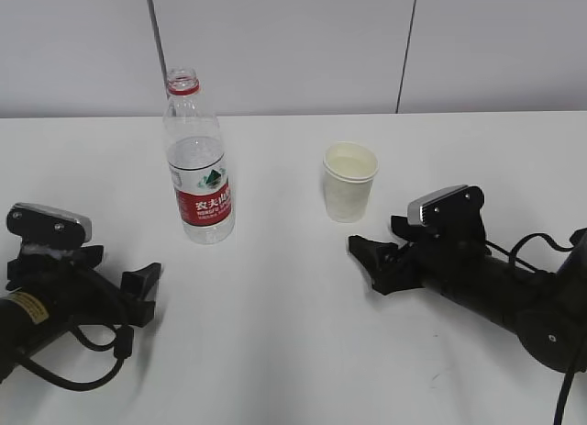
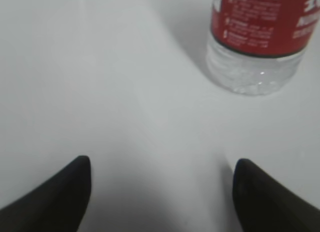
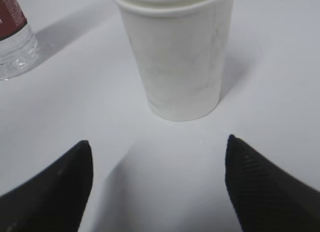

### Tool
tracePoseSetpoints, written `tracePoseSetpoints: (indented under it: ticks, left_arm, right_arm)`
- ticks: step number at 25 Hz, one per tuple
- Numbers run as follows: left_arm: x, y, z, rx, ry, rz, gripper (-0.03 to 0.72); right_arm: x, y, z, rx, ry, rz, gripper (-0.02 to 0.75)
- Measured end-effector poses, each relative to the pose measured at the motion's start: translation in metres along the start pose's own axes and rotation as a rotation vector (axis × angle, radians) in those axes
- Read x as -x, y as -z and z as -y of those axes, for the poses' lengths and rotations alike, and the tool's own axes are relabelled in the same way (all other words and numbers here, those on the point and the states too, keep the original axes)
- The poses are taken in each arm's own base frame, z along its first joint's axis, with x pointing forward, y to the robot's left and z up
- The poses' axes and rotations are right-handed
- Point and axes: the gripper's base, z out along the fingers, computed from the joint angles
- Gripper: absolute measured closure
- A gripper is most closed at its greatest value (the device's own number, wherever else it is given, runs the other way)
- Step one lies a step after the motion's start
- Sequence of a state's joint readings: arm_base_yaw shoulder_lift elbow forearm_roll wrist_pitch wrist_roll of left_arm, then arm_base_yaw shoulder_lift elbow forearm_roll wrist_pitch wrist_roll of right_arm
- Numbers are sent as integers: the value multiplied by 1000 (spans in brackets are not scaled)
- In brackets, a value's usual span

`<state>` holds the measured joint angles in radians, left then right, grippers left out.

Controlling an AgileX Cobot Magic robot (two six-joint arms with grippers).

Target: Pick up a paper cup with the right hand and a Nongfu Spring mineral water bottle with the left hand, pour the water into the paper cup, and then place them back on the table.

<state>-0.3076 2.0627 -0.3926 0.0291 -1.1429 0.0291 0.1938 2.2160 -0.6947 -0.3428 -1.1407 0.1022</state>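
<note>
We see the Nongfu Spring mineral water bottle (image 1: 198, 161) standing upright and uncapped on the white tabletop (image 1: 293, 352), left of centre and toward the far side. The paper cup (image 1: 349, 182) stands upright to its right, well apart from it, with pale contents we cannot identify. The water (image 1: 195, 155) fills the bottle to just above the label.

Our left end effector (image 1: 139, 287) lies low at the near left, its two fingers (image 2: 60, 197) spread wide and empty; in its wrist view the bottle's base sits ahead and to the right, clear of the tips. Our right end effector (image 1: 376, 262) rests at the near right, fingers (image 3: 265, 184) likewise spread with nothing between them, pointed at the cup, which stands just beyond the tips without touching them.
</note>
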Motion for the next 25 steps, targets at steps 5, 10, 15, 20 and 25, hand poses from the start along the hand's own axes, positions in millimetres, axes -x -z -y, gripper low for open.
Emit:
tracePoseSetpoints:
  ticks: [5, 10, 15, 20, 25]
  left_arm:
    - [-1, 10, -11, 127, 1, -16, 152]
    - [-1, 12, -16, 182, 20, -16, 155]
    - [-2, 13, -27, 226, 40, -19, 170]
    - [-3, 15, -45, 274, 71, -20, 175]
    - [7, 22, -62, 311, 105, 28, 179]
  right_arm:
    - [6, 9, 7, -106, -48, 15, 141]
    - [10, 14, 19, -240, -107, 35, 143]
    - [9, 17, 30, -367, -126, 41, 143]
    - [8, 21, 38, -472, -159, 43, 143]
    - [7, 24, 42, -519, -180, 47, 143]
